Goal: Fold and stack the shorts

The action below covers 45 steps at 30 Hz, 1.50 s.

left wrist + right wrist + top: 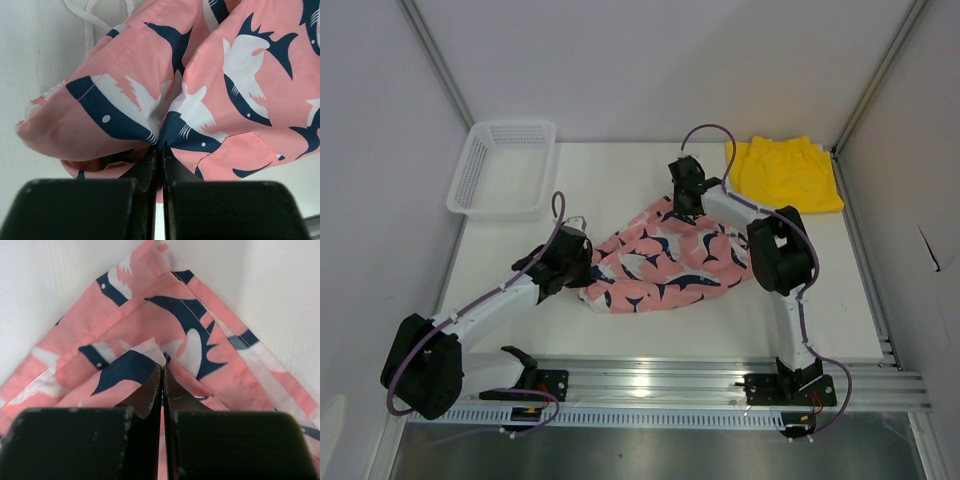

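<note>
The pink shorts (665, 262) with the navy-and-white print lie bunched in the middle of the table. My left gripper (582, 268) is shut on their left edge; in the left wrist view the cloth (210, 105) is pinched between the closed fingers (161, 150). My right gripper (683, 205) is shut on their far top corner; in the right wrist view the cloth (165, 325) is pinched at the fingertips (163, 371). The yellow shorts (785, 172) lie flat at the back right, apart from both grippers.
A white mesh basket (505, 168) stands at the back left. Metal frame rails run along the table's right side and front edge (720, 378). A white drawstring (87, 20) shows beside the pink cloth.
</note>
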Motion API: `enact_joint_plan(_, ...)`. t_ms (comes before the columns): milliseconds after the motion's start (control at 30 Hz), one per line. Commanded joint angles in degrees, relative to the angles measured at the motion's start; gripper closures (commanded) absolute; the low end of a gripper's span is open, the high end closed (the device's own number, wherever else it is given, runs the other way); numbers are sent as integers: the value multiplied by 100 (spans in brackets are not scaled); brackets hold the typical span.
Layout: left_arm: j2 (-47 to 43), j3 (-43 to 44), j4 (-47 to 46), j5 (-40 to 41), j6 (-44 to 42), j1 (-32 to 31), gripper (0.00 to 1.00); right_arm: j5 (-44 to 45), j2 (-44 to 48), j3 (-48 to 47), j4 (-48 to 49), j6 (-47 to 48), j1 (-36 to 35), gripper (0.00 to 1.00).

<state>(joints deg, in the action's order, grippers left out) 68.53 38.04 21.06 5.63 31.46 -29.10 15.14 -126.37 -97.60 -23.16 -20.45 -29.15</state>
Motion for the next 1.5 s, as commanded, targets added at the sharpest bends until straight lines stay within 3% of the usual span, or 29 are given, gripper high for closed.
enact_joint_plan(0, -314, 89, 117, -53, -35, 45, 100, -133, 971, 214, 372, 137, 93, 100)
enact_joint_plan(367, -499, -60, 74, -70, -44, 27, 100, -1837, 3468, 3166, 2209, 173, 621, 100)
enact_joint_plan(567, -262, -341, -119, -70, 26, 27, 95, -2067, 4837, 5308, 2228, -222, 226, 100)
enact_joint_plan(733, -244, -455, -172, 26, 70, 28, 89, -1874, 5666, 6251, 1473, -504, -231, 100)
enact_joint_plan(867, -200, -561, -295, 35, 106, 27, 86, -1839, 6254, 6473, 771, -513, -320, 98)
enact_joint_plan(1000, -121, -614, -427, 17, 150, 27, 86, -1742, 6422, 6201, 567, -372, -311, 67)
enact_joint_plan(1100, -77, -675, -532, 0, 158, 19, 86, -2066, 6318, 6008, 724, -337, -145, 53)
enact_joint_plan(1300, -252, -947, -752, 79, 123, -69, 86, -3006, 5896, 5762, 1234, -337, 198, 43)
enact_joint_plan(1467, -463, -1167, -779, 149, 202, -96, 86, -3473, 5035, 5454, 1445, -276, 427, 42)
